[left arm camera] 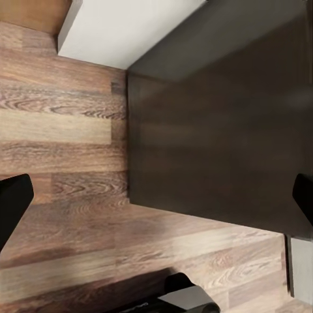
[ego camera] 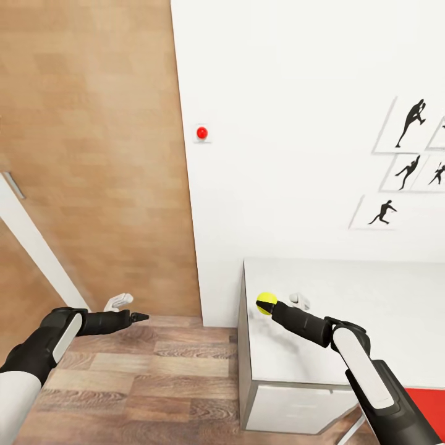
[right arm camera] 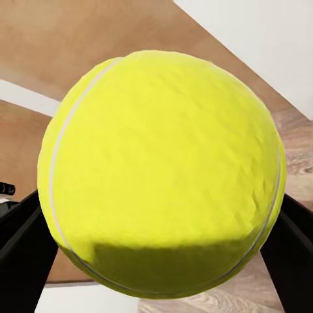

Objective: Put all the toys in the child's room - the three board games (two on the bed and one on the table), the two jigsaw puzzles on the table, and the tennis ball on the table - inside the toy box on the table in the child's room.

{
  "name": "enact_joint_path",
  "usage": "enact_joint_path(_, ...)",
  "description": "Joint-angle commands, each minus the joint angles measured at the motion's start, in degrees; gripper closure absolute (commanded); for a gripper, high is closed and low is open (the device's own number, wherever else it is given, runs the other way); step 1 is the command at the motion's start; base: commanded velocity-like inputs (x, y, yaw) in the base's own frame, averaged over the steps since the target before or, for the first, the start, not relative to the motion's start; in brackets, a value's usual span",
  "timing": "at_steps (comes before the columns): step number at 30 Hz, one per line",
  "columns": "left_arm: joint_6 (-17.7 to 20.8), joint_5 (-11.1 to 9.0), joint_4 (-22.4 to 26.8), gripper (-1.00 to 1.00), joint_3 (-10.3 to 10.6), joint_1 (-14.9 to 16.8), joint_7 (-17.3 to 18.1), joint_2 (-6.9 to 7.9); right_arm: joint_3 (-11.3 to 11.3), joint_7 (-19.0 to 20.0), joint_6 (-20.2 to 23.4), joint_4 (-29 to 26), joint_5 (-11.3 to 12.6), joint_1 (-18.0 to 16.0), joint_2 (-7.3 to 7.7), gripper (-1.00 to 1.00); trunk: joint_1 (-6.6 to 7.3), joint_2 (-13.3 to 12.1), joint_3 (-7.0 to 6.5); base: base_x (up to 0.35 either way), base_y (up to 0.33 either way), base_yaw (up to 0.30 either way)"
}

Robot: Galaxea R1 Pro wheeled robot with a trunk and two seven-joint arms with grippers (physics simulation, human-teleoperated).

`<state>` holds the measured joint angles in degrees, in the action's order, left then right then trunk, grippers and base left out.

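Note:
My right gripper (ego camera: 269, 304) is shut on the tennis ball (ego camera: 266, 302), a small yellow-green ball held just above the left end of the pale table (ego camera: 371, 296). In the right wrist view the tennis ball (right arm camera: 160, 169) sits close up, with a black finger (right arm camera: 23, 251) pressed against each side. My left gripper (ego camera: 139, 317) hangs over the wood floor (ego camera: 142, 371), left of the table. Its fingertips (left arm camera: 12, 203) stand wide apart, open and holding nothing, above a dark grey unit (left arm camera: 222, 130). The toy box, the board games, the jigsaw puzzles and the bed are out of view.
A white wall with a red dome button (ego camera: 201, 133) and black sports-silhouette pictures (ego camera: 405, 164) stands behind the table. A wooden door panel (ego camera: 93, 154) is at the left. Grey drawers (ego camera: 290, 408) front the table, and a red chair seat (ego camera: 429, 405) shows at the lower right.

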<state>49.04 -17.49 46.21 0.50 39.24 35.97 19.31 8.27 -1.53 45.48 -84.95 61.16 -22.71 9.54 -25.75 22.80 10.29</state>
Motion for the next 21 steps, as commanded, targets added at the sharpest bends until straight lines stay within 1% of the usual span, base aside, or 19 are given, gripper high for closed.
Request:
enact_joint_path(1,0.3,-0.2,0.0,-1.0,0.0,0.0,0.1,0.05,0.0,-0.1,0.1,0.0,0.1,-0.1,0.04,1.0,-0.03,0.1,0.02,-0.048,0.0,0.0)
enact_joint_path(16,0.3,-0.3,0.0,-1.0,0.0,0.0,0.1,-0.05,-0.2,-0.1,0.1,0.0,0.2,-0.1,0.12,1.0,-0.03,0.1,-1.4,-0.006,0.0,0.0)
enact_joint_path(21,0.4,-0.2,0.0,-1.0,-0.1,0.0,0.1,0.17,0.0,-0.1,0.1,0.0,0.2,-0.1,0.05,1.0,-0.03,0.1,-1.87,-0.027,0.001,0.0)
